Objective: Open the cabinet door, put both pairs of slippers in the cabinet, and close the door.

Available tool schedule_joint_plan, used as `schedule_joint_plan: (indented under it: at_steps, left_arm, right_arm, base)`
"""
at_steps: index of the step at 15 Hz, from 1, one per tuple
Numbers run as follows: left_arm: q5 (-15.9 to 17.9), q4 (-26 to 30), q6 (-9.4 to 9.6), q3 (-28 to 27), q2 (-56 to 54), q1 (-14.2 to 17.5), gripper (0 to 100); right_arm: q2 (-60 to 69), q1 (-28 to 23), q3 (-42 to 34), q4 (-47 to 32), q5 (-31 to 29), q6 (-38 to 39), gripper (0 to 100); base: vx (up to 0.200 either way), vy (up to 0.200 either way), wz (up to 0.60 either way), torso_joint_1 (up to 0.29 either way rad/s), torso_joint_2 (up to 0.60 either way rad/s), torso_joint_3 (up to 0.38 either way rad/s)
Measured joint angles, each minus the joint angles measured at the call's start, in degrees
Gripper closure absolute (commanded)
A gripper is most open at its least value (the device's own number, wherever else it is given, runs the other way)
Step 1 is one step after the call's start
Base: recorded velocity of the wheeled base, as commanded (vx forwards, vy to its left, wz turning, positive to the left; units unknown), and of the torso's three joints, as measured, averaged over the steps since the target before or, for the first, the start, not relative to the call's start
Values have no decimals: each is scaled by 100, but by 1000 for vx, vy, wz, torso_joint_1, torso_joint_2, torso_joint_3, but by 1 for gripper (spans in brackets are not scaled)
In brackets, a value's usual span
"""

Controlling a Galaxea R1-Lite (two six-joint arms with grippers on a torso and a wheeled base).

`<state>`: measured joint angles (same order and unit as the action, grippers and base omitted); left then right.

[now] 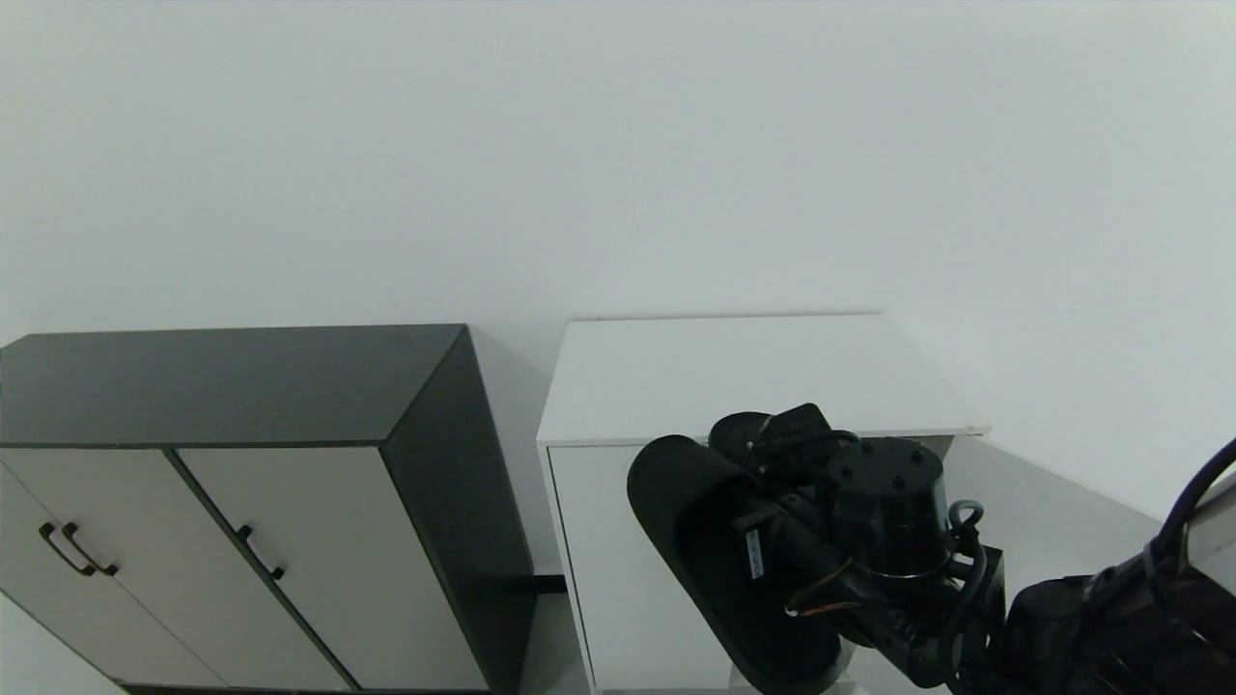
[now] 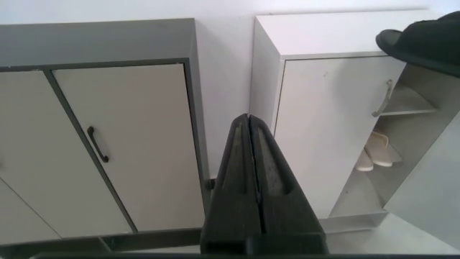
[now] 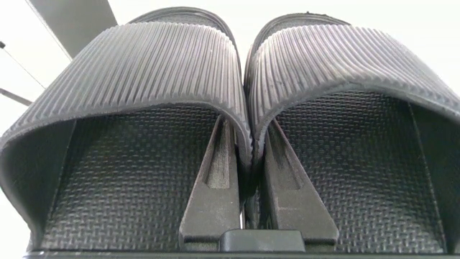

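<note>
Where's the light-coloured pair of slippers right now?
In the left wrist view, the light slippers lie low inside the white cabinet, past its open door and below the upper shelf.

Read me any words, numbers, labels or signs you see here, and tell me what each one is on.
Nothing here can be read.
A small white sticker by the right gripper, beside the black slippers: too small to read.
On the white cabinet, the dark cabinet and the beige slippers: no print shows.
</note>
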<state>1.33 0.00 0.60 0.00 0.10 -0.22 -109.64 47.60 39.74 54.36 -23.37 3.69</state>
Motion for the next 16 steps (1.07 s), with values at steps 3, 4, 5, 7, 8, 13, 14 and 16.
schedule_joint_plan:
  at_steps: [3,4,5,7,8,13,14,16]
  left_arm:
    - [1,0,2,0,0,4,100]
    - [0,0,2,0,0,4,100]
    - [0,0,2,0,0,6,100]
    - [0,0,0,0,0,4,100]
    - [0,0,2,0,0,6,100]
    - [6,0,18,0,0,4,100]
    - [6,0,24,0,0,4,100]
    - [4,5,27,0,0,-7,100]
  right_arm:
    - [-9,-4,11,-2,20,-2,100]
    - [-17,5,11,-2,20,-2,100]
    - [-20,2,16,-2,13,0,100]
    - [-17,-4,16,2,9,-2,100]
    - [-17,2,11,0,9,0,100]
    - [-17,0,6,85,2,-6,100]
    - [-17,0,2,84,0,-6,100]
    - [-17,11,2,88,9,-4,100]
  base:
    - [0,0,0,0,0,0]
    - [0,0,0,0,0,0]
    - [0,0,0,0,0,0]
    - [0,0,0,0,0,0]
    - [0,0,0,0,0,0]
    - [0,-40,0,1,0,0]
    - [0,-200,0,-2,2,2]
    - [0,-200,0,7,2,0]
